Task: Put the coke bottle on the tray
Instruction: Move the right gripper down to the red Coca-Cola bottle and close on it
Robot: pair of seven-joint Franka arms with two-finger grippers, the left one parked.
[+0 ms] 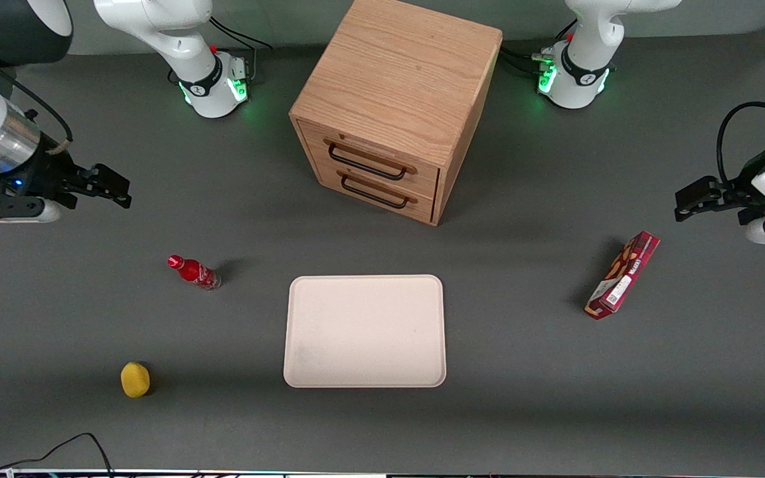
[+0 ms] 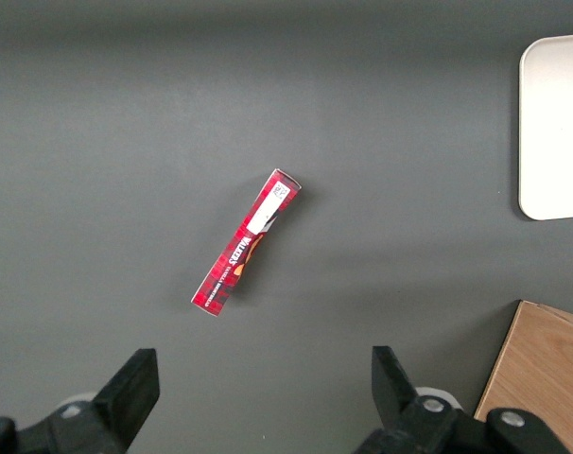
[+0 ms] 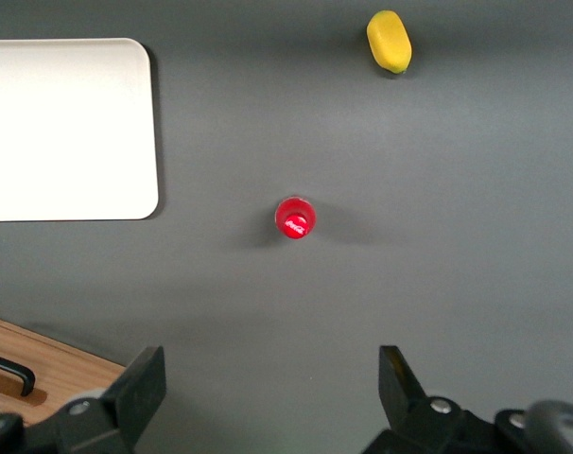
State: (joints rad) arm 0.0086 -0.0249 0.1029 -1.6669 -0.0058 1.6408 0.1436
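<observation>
Coke bottle (image 1: 194, 272) stands upright on the table beside the tray (image 1: 364, 330), toward the working arm's end.

The gripper (image 1: 105, 186) hovers high above with jaws spread, empty, seemingly staged for a descent onto the cap.

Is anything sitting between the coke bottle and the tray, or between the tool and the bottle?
Nothing visible blocks either path. The coke bottle stands upright on bare table beside the tray. The open tool hovers above the table, farther from the front camera than the bottle. The lemon lies nearer the camera, clear of both.
</observation>
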